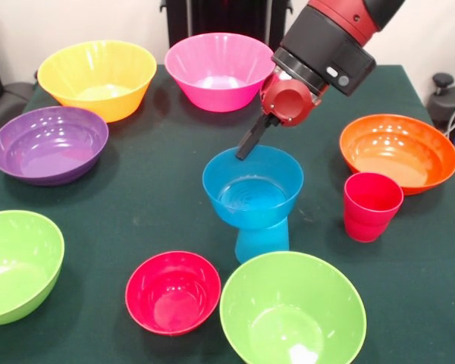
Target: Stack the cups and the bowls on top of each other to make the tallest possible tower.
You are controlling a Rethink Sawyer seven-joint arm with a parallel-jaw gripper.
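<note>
We find the worktop (pixel 152 197) covered in dark green cloth, with bowls and cups spread across it.

At the centre stands the tower (pixel 252 201): a blue bowl (pixel 252 186) sits upright on top of an upturned light blue cup (pixel 262 241), which rests on the cloth. Only these two pieces make up the stack.

The gripper (pixel 246 145) comes down from the upper right on a red and black arm (pixel 326 45). One dark finger (pixel 252 138) shows, slanting down to the far rim of the blue bowl. The fingers are clenched, but we cannot tell whether the finger touches the rim or hangs just above it.

The red-pink cup (pixel 371 205) stands upright, mouth up, right of the tower and just in front of the orange bowl (pixel 398 152). The small red bowl (pixel 173 292) lies in front of the tower to the left, and just beside it, at the near edge, is a lime green bowl (pixel 292 311). A second lime green bowl (pixel 15 265) sits at the left edge. The purple bowl (pixel 49 144) is further back on the left, the yellow-orange bowl (pixel 97 78) behind it, and the pink bowl (pixel 218 70) at the back centre. All the bowls stand mouth up, and all outside the tower stand singly.
</note>
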